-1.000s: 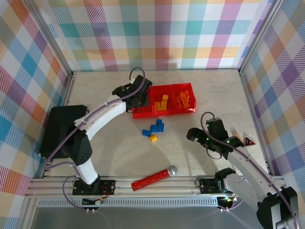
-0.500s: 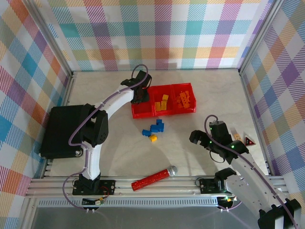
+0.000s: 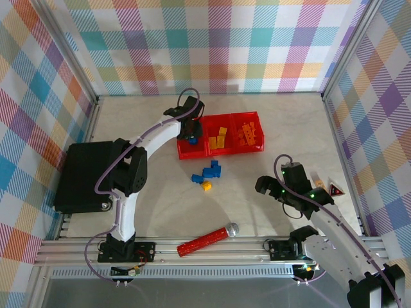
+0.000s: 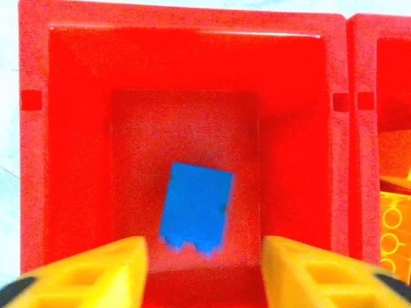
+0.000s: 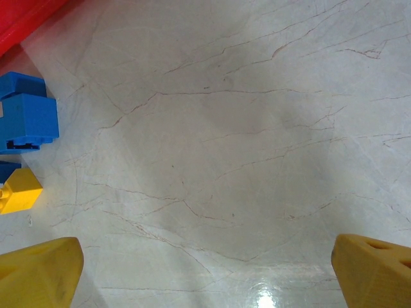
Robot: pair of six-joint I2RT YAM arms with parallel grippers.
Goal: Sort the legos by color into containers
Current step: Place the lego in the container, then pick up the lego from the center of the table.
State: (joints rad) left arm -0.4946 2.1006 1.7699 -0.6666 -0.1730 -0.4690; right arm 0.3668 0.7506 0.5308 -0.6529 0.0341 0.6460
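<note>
Left wrist view, item one: small blue plastic brick (image 4: 196, 205), tilted, low inside the leftmost red square open-top plastic bin (image 4: 70, 160). It is slightly blurred, so I cannot tell whether it rests on the floor, and it touches neither finger.

Left hand (image 4: 204, 266): yellow fingers apart above the bin's near wall, holding nothing.

Top external view: row of three joined red bins (image 3: 221, 153) toward the far side of the pale marbled bench (image 3: 289, 122). Yellow bricks (image 3: 220, 138) lie in the middle bin and orange bricks (image 3: 249, 133) in the right one.

Loose stock: cluster of blue bricks (image 3: 209, 172) with one yellow brick (image 3: 206, 186) just beside it, on the bench near the bins' front.

Right hand (image 3: 266, 186): fingers spread wide, empty, over bare bench, apart from the cluster.

Not for sorting: long red studded stick with silver ball end (image 3: 205, 240); black box (image 3: 80, 173).

Step in hand, by my reckoning: release of a blue brick into the leftmost red bin.

Next move likely calls for lifting the left hand clear of the bin wall, then reaching for the cluster and closing on a single brick, not two neighbours.
</note>
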